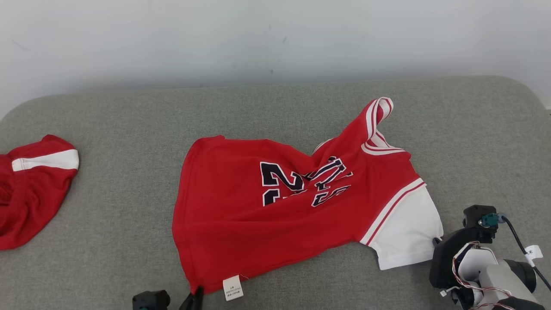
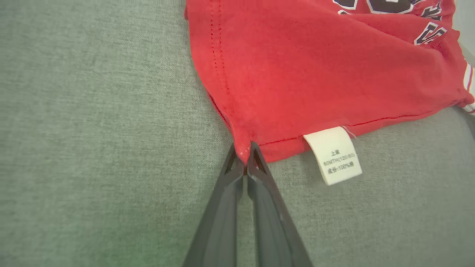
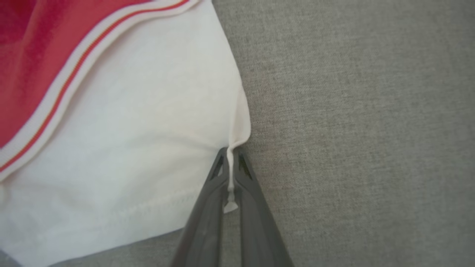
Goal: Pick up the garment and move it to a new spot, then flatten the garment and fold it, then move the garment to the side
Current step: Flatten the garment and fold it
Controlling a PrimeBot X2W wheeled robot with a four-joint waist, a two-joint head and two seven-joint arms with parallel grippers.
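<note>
I have the garment [image 1: 275, 206] pinched at two points along its near edge. It lies rumpled about the middle of the grey surface [image 1: 107, 107]. My left gripper [image 2: 245, 155] is clamped on the near-left corner of the red hem, just left of the white care label [image 2: 336, 155]. My right gripper [image 3: 232, 155] is clamped on the edge of the white sleeve [image 3: 130, 148] at the near right, with a thin fold of cloth squeezed between its fingers. I judge these two grips are set wide apart so the cloth will hang stretched between them when I lift. That suits carrying it to a new spot and laying it flat. The far shoulder stands up in a ridge and the chest is puckered, so the dark number print [image 1: 301, 181] is creased and I cannot read it whole. In the head view the bottom edge cuts off my left gripper, and my right wrist housing covers that gripper's fingers. I cannot tell how many layers of cloth either grip has caught. The label's small print is too fine to read. A second red piece with a white band [image 1: 34, 189] lies at the left, well apart and cut by the frame edge, so I cannot say what it is.
</note>
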